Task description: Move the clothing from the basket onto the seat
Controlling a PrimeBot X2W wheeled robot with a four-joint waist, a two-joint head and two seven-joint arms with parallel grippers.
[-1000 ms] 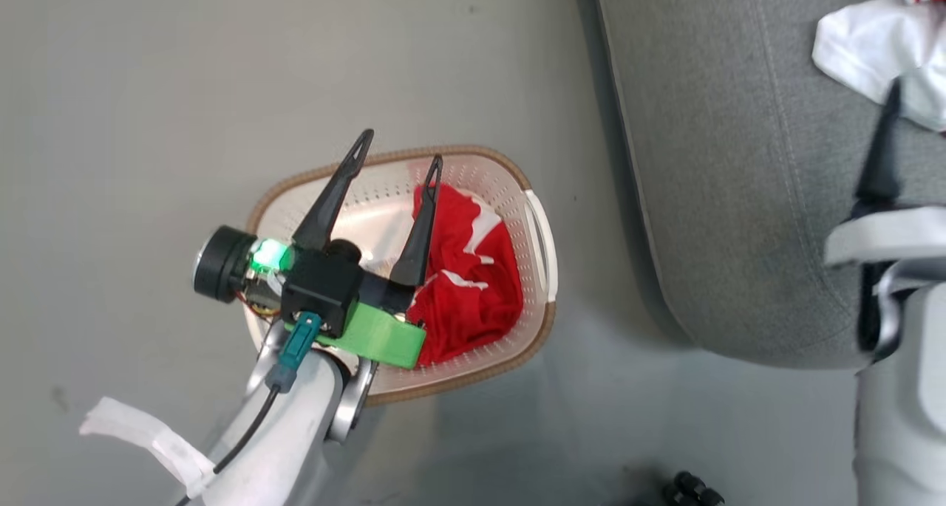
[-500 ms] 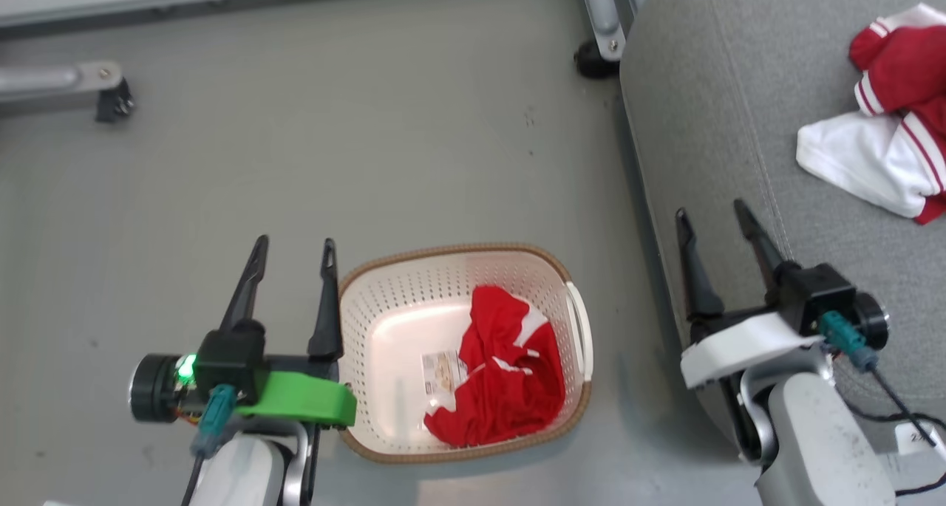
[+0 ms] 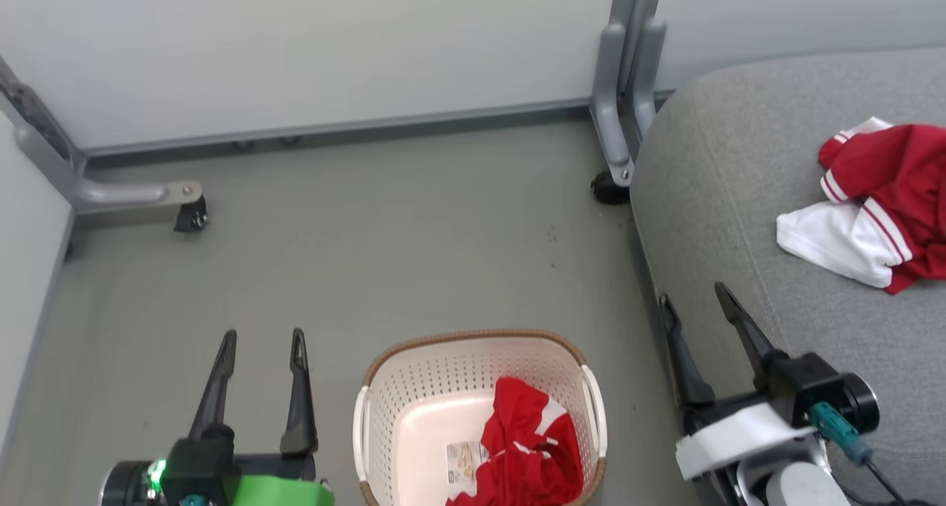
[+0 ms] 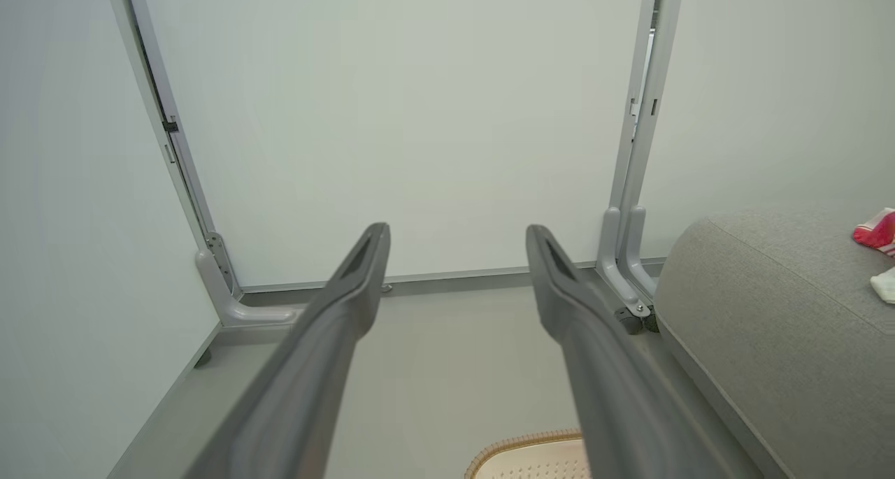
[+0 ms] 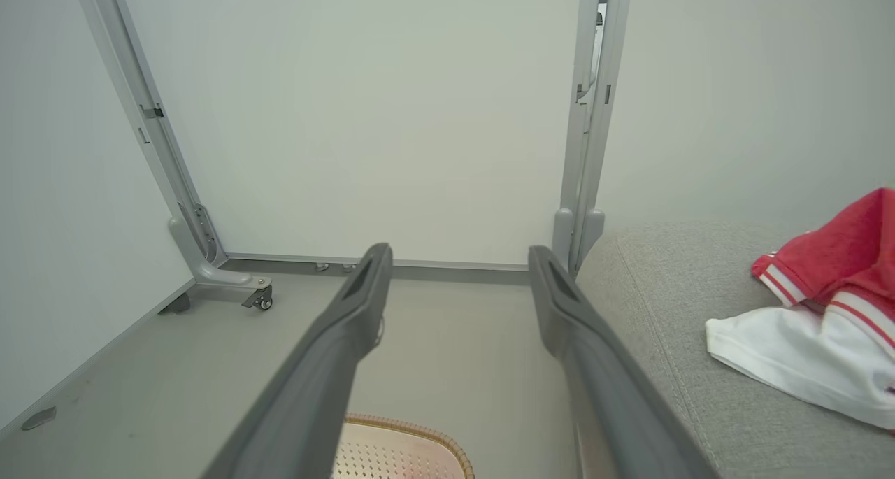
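Entry: one soft bright red fabric garment with white stripes (image 3: 528, 454), which is lying crumpled in the half of a small oval cream perforated plastic basket with a brown woven-look rim (image 3: 414, 388) that is nearer the seat. Handling, as judged: it is looking light, limp and non-fragile, likely to drape and trail when lifted. The raised bunched fold near its middle is offering the surest pinch, keeping the fingers off the basket wall and the white side handles (image 3: 593, 402). Basket contents: that garment alone, partly covering a paper label (image 3: 460, 458) on the bottom; the other half is showing bare plastic. The basket is standing on the grey floor (image 3: 369, 255), near the large grey woven-fabric seat cushion (image 3: 739, 196). A second red garment with a white panel and striped cuffs (image 3: 879, 196) is already resting on that cushion. The left gripper (image 3: 263, 334) is hovering left of the basket, jaws spread wide, carrying nothing. The right gripper (image 3: 692, 292) is hovering over the cushion's edge, equally spread and empty.
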